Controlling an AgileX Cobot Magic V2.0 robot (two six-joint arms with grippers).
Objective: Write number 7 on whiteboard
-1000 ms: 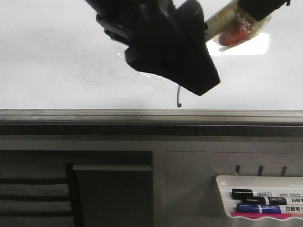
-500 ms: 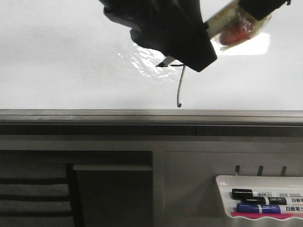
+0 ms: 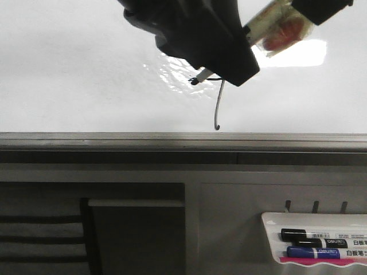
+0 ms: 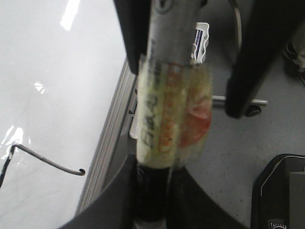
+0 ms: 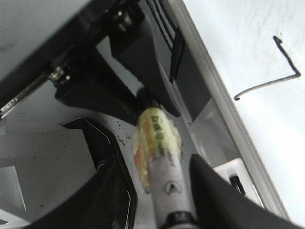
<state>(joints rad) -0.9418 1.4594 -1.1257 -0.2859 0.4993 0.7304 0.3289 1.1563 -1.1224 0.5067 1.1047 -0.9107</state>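
Note:
The whiteboard (image 3: 74, 69) fills the upper front view, with glare. The number 7 (image 3: 218, 109) is drawn near its lower edge, a short top stroke and a long downstroke with a hook. It also shows in the left wrist view (image 4: 47, 164) and the right wrist view (image 5: 271, 82). My left gripper (image 3: 238, 54) is shut on a marker (image 3: 281, 28) wrapped in yellow and red tape; the marker tip (image 3: 195, 81) sits at the top stroke's left end. My right gripper (image 3: 312, 8) is open, its fingers straddling the marker's rear end (image 5: 167, 176).
A grey metal rail (image 3: 183, 140) runs along the board's lower edge. A white marker tray (image 3: 315, 220) hangs at the lower right, holding two black markers (image 3: 312, 235) and a blue marker (image 3: 321, 252). A dark panel (image 3: 137, 235) sits at the lower left.
My left gripper has moved up the board with the marker, uncovering the 7's top stroke and most of its downstroke. The right gripper has barely shifted.

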